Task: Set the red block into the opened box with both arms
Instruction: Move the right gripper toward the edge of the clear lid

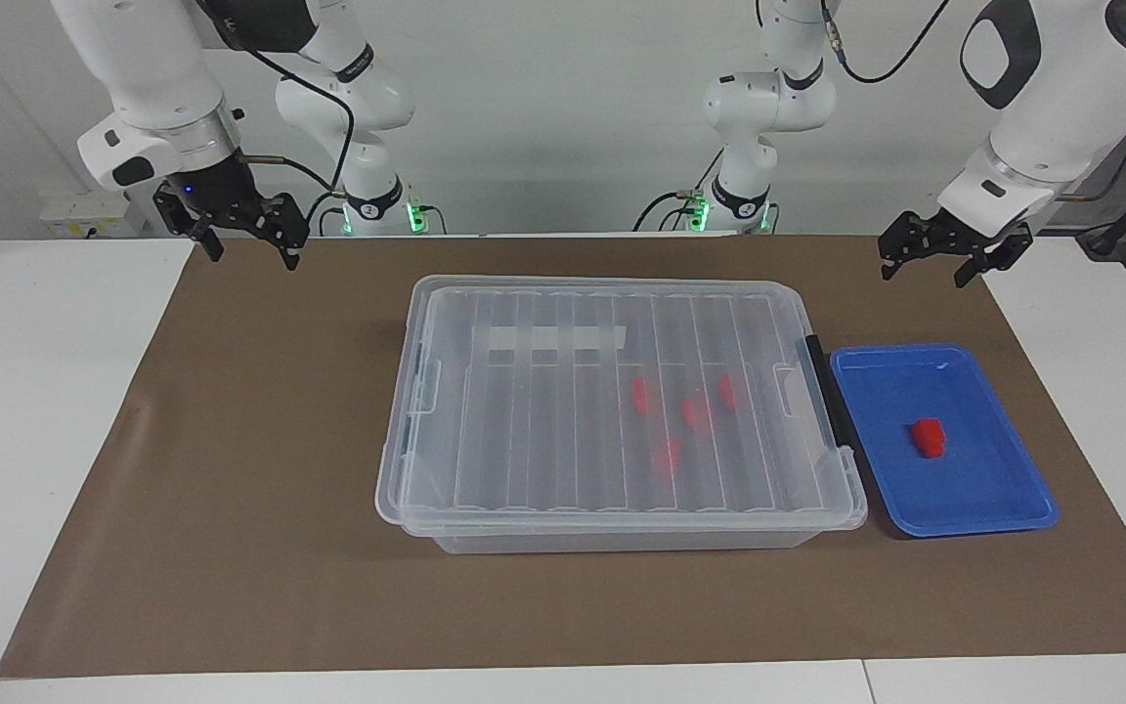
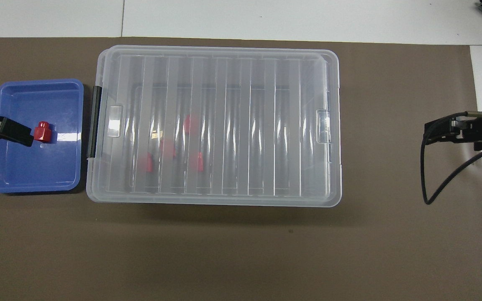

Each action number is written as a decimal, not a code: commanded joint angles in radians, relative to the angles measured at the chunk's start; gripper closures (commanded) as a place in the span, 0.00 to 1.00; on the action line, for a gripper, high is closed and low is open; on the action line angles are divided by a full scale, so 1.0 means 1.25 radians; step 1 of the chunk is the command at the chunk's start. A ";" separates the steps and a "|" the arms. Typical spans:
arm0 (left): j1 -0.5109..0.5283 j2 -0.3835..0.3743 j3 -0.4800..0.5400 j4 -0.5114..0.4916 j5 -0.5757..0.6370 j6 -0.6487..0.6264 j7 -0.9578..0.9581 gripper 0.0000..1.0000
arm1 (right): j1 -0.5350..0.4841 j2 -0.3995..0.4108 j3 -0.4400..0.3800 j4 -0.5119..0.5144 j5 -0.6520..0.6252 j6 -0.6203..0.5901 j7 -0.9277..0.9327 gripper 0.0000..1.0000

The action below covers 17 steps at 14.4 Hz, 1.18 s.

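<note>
On the brown mat: box (image 1: 622,420), clear, lid on, black latch (image 1: 829,391) at the left arm's end.
Inside box: 4 red blocks (image 1: 685,411), blurred by the ribbed lid.
Blue tray (image 1: 993,489): just beside the latch end; holds 1 red block (image 1: 929,436).
Left gripper (image 1: 927,264): raised over the tray, fingers spread, empty; cut off in the overhead view.
Right gripper (image 1: 250,249): raised over the mat's right-arm end, fingers spread, empty.
</note>
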 commanded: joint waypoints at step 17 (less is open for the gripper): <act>-0.005 -0.027 0.005 -0.032 0.009 0.019 -0.007 0.00 | -0.008 0.015 0.078 -0.178 0.002 0.299 0.019 0.01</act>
